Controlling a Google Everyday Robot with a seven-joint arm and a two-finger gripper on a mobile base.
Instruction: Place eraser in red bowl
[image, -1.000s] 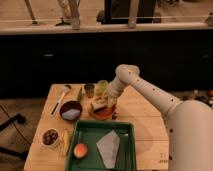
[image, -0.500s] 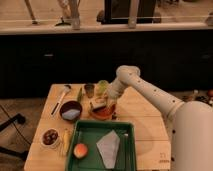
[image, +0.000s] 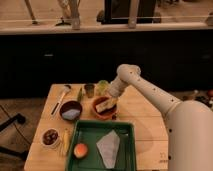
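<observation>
Your claw (image: 108, 102) hangs low over the red bowl (image: 104, 111) on the table (image: 145, 125). Eraser (image: 103, 105) shows within the bowl's rim at the claw; grip state: cannot tell.

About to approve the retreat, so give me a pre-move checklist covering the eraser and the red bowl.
1. Gripper is over the red bowl: ok.
2. Eraser, a pale block, shows within the bowl's rim: ok; let go by the gripper: cannot tell.
3. Eraser already resting on the bowl's floor: cannot tell.
4. Red bowl stands on the wooden table, apart from the maroon bowl: ok.
5. Green tray rim lies close in front of the bowl, so retreat upward: ok.
</observation>
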